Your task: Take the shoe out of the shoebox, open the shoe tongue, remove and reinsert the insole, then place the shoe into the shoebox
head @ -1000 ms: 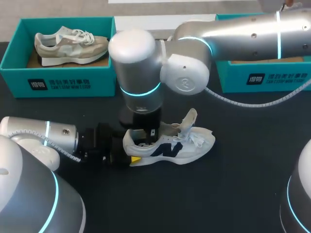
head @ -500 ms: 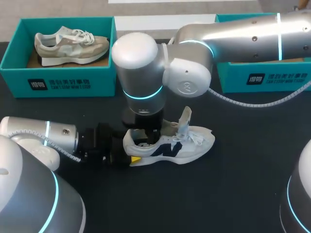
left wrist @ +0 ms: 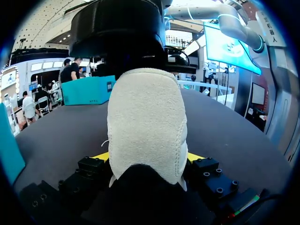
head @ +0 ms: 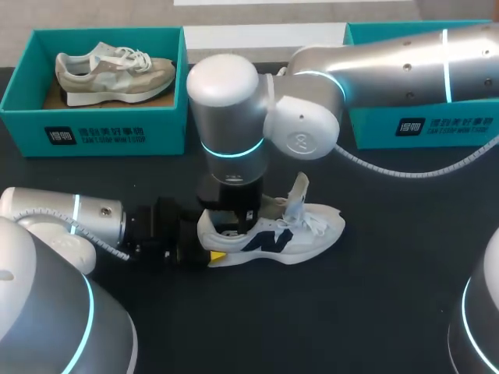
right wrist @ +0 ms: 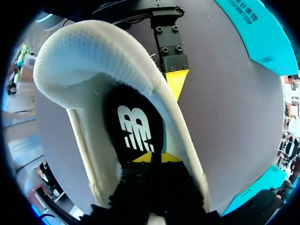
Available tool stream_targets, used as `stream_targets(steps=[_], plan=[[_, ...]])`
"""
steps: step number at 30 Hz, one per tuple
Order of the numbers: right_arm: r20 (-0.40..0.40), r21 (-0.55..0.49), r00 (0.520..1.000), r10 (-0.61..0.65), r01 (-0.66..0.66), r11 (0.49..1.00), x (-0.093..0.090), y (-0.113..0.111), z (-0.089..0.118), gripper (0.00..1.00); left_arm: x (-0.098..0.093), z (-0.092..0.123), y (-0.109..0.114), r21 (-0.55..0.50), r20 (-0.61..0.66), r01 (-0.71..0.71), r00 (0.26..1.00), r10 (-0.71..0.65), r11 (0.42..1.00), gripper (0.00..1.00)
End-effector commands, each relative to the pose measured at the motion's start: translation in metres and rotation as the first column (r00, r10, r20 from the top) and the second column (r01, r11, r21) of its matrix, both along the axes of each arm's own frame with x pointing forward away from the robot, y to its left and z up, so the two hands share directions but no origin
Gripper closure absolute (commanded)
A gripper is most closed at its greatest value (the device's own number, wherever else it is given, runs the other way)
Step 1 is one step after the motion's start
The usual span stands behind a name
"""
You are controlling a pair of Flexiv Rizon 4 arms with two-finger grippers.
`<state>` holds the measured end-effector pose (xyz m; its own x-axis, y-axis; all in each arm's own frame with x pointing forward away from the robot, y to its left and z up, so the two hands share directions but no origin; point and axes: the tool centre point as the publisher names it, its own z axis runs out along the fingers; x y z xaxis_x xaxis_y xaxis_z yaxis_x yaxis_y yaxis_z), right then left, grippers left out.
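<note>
The shoe (head: 273, 234) stands on the table (head: 374, 312), heel clamped in the left claw (left wrist: 147, 157), while the right claw (right wrist: 151, 158), tips together, reaches inside onto the insole (right wrist: 136, 126): seemingly the removal step, next needing a sure pinch and a straight lift.

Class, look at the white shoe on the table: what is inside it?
Inside the white shoe lies a black insole with a white logo. The right gripper is down in the opening, at the insole. The toe end is covered by the shoe's upper.
</note>
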<state>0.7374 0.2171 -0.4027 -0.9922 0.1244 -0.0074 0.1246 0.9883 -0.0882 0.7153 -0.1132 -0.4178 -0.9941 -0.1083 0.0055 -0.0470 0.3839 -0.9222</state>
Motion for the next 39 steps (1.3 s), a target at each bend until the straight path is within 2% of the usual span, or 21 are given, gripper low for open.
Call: stream_targets(steps=[1, 9, 17, 25, 30, 39], plan=[[-0.006, 0.005, 1.000, -0.010, 0.010, 1.000, -0.013, 0.001, -0.020, 1.00, 0.000, -0.007, -0.002, 0.003, -0.001, 0.000, 1.000, 0.000, 1.000, 1.00], [0.026, 0.019, 0.999, -0.040, 0.039, 0.999, -0.024, -0.014, 0.014, 1.00, 0.000, -0.007, -0.002, 0.003, -0.001, 0.000, 1.000, 0.000, 1.000, 1.00], [0.112, -0.018, 0.991, -0.071, 0.073, 0.997, -0.014, -0.029, 0.050, 1.00, 0.000, -0.007, -0.002, 0.003, -0.001, 0.000, 1.000, 0.000, 1.000, 1.00], [0.160, -0.019, 0.985, -0.063, 0.067, 0.998, -0.006, -0.036, 0.074, 1.00, 0.000, -0.007, -0.002, 0.003, -0.001, 0.000, 1.000, 0.000, 1.000, 1.00], [0.166, 0.022, 0.986, -0.025, 0.021, 1.000, 0.002, -0.023, 0.085, 1.00, 0.000, -0.007, -0.002, 0.003, -0.001, 0.000, 1.000, 0.000, 1.000, 1.00], [0.153, 0.114, 0.984, 0.091, -0.109, 0.987, 0.016, 0.024, 0.097, 1.00, 0.000, -0.007, -0.002, 0.003, -0.001, 0.000, 1.000, 0.000, 1.000, 1.00]])
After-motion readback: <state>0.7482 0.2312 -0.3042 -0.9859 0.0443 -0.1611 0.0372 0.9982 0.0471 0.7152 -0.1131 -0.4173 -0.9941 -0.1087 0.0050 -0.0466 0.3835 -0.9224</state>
